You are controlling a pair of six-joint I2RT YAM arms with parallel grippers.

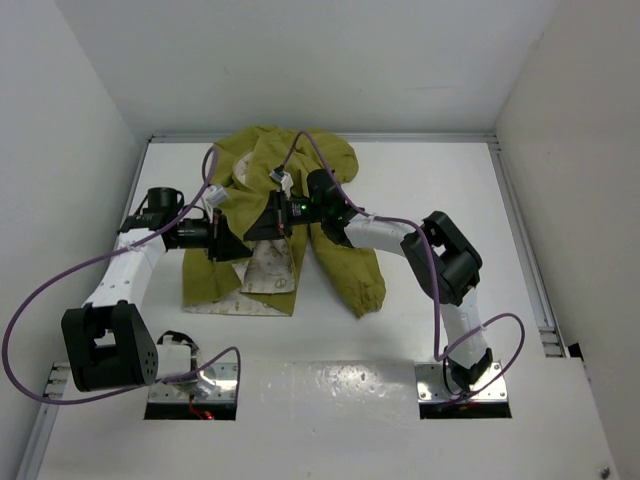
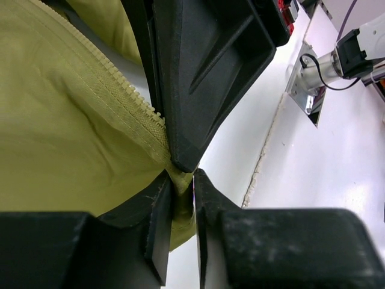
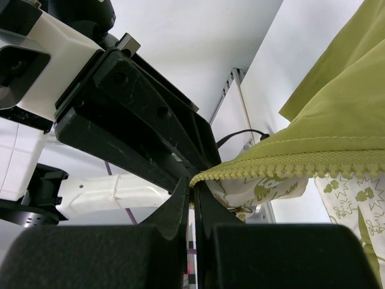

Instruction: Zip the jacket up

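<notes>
The olive-yellow jacket (image 1: 335,255) lies open at the table's middle back, its cream printed lining (image 1: 268,265) showing. My left gripper (image 1: 240,243) is closing on the jacket's fabric edge (image 2: 180,198) beside the zipper teeth (image 2: 129,99). My right gripper (image 1: 262,228) is shut on the end of the same zipper edge (image 3: 289,164), with the lining (image 3: 346,198) hanging below it. The two grippers meet tip to tip above the jacket's front. The zipper slider is hidden.
White walls stand close on the left, back and right. The two arm base plates (image 1: 195,385) (image 1: 462,385) sit at the near edge. Purple cables (image 1: 330,165) loop over the jacket. A table seam (image 2: 261,159) runs beside the left gripper.
</notes>
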